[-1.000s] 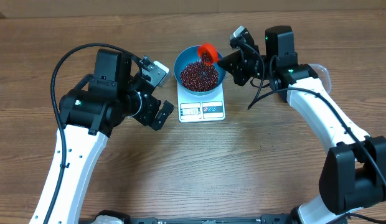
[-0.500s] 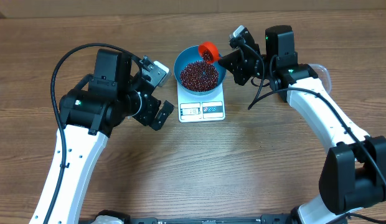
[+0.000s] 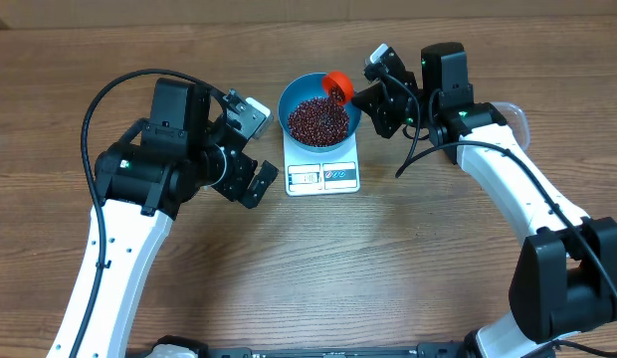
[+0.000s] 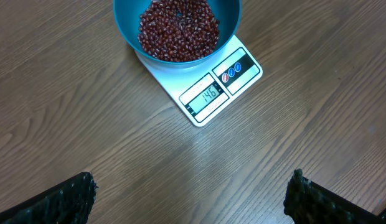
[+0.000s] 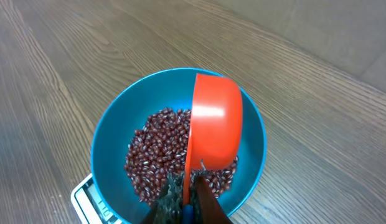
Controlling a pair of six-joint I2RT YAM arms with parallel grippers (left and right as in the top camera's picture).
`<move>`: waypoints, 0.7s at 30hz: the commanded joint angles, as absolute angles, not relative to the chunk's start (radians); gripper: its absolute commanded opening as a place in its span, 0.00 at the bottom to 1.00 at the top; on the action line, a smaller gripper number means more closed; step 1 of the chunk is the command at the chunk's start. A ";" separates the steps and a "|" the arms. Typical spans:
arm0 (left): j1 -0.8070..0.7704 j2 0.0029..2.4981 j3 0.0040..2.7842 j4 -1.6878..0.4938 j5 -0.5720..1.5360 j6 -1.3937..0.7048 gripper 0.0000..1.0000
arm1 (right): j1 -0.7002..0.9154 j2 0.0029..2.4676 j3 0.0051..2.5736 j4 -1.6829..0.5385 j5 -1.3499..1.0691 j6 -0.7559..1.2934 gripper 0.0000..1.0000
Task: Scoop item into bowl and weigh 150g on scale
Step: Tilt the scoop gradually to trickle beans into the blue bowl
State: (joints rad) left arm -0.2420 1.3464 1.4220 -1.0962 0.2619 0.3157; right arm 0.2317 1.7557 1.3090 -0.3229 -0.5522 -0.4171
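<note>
Step in hand: final top-up pour, by the look of it. An orange scoop (image 5: 215, 124) is being pinched by its handle in the right gripper (image 5: 183, 200), jaws pressed tight on it. The scoop is being held just ahead of the fingertips, tipped steeply on edge w/ its mouth toward the beans (image 5: 155, 155). Only its back is being shown to the wrist cam, so what's left inside can't be told. The blue bowl (image 5: 109, 146) is being carried on the scale (image 4: 243, 68), directly under the scoop and just ahead of and below the right hand. The beans are being held as a deep pile in the bowl. None are being seen on the table (image 4: 87, 124).

The left gripper (image 3: 254, 181) is being held spread wide, empty, off to the side. Bowl + scale are being framed ahead of it, roughly centred btw its fingers. The display (image 4: 205, 95) is being read as 146, so the target is judged nearly hit, a touch short.

Next move, as judged: only a few beans are being called for. A very small wrist roll or light tap is being favoured, w/ the display being watched. Overshoot is being flagged as the main risk. Contact of the scoop w/ the bowl rim is also to be avoided, since the reading would be skewed.
</note>
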 commanded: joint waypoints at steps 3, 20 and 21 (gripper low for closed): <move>-0.242 1.347 1.443 -1.096 0.281 0.307 1.00 | 0.242 1.726 1.342 -0.313 -0.516 -0.469 0.08; -0.242 1.347 1.443 -1.096 0.281 0.307 1.00 | 0.242 1.726 1.342 -0.324 -0.616 -0.435 0.04; -0.242 1.347 1.443 -1.096 0.281 0.307 1.00 | 0.242 1.726 1.342 -0.324 -0.616 -0.435 0.04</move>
State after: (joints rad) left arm -0.2420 1.3464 1.4220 -1.0958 0.2619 0.3157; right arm 0.2371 1.7554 1.3090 -0.3305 -0.5892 -0.4419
